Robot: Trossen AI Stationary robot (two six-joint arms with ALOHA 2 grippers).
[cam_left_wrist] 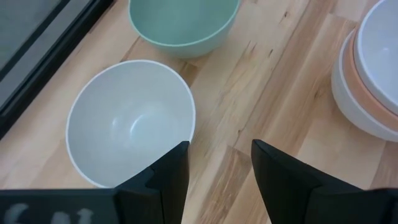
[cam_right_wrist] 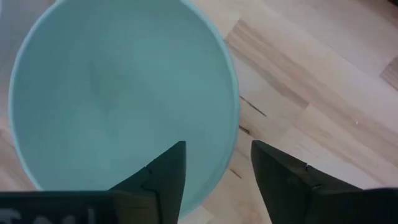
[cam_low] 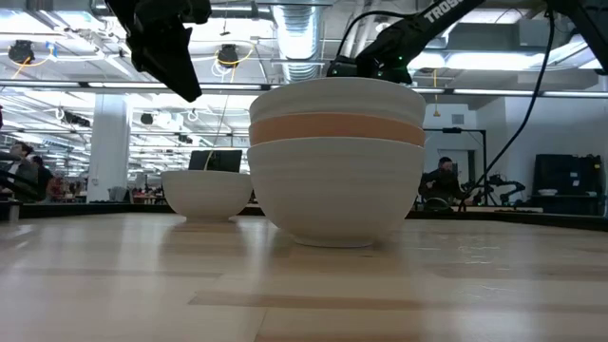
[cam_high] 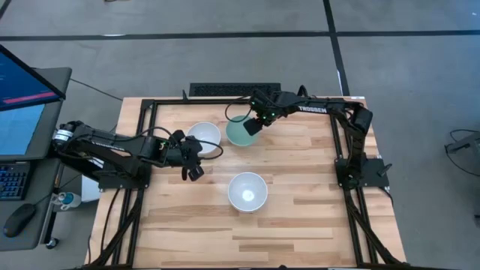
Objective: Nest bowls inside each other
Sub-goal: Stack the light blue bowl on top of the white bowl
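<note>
A stack of three nested bowls [cam_high: 247,191], white, orange and white, stands on its base mid-table and fills the low view [cam_low: 337,161]. A single white bowl [cam_high: 204,136] and a mint green bowl [cam_high: 241,131] sit side by side on their bases toward the far edge. My left gripper [cam_high: 191,161] is open, just near of the white bowl [cam_left_wrist: 130,121], above the table. My right gripper [cam_high: 253,124] is open over the mint bowl's right rim [cam_right_wrist: 233,124], with one finger over the inside and one outside. I see no touch.
A black frame rail [cam_high: 225,101] runs along the table's far edge, close behind the two single bowls. Bare wood [cam_high: 300,232] lies near and right of the stack. A monitor and keyboard [cam_high: 15,105] stand off the table's left side.
</note>
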